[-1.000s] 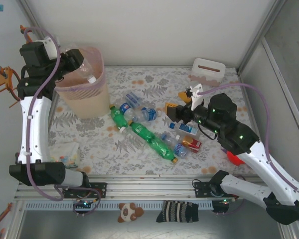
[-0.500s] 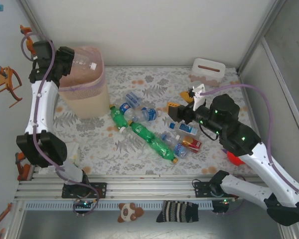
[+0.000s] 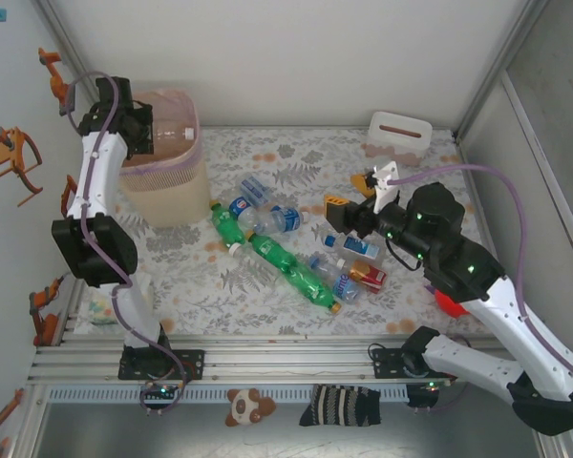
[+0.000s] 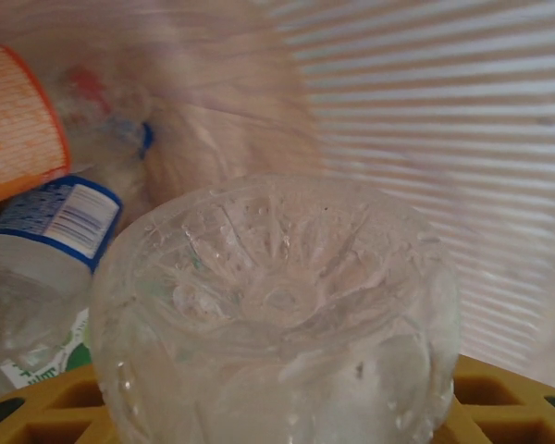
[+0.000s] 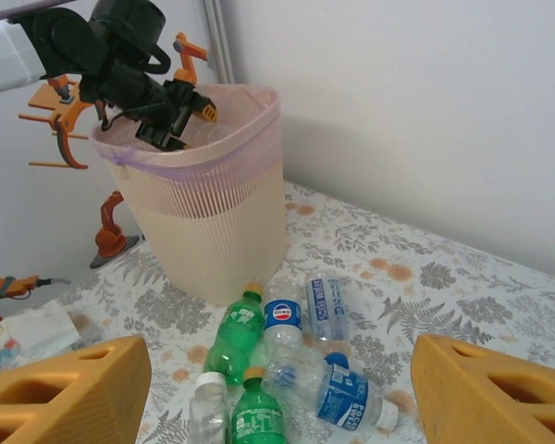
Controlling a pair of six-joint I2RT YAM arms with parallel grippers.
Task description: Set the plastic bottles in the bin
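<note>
L hand [image 3: 150, 135] w/ bottle [image 3: 173, 129] now over bin [image 3: 177, 196]

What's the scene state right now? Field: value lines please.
left gripper: shut on clear bottle, held at the bin mouth
right gripper: open, empty, above the bottles lying on the table
bin: upright, far left; blue-label bottle and orange-labelled item inside
green bottles: lying flat, table centre
red-label bottle: at the right edge of the bottle cluster
task: unfinished, several bottles not yet binned
</note>
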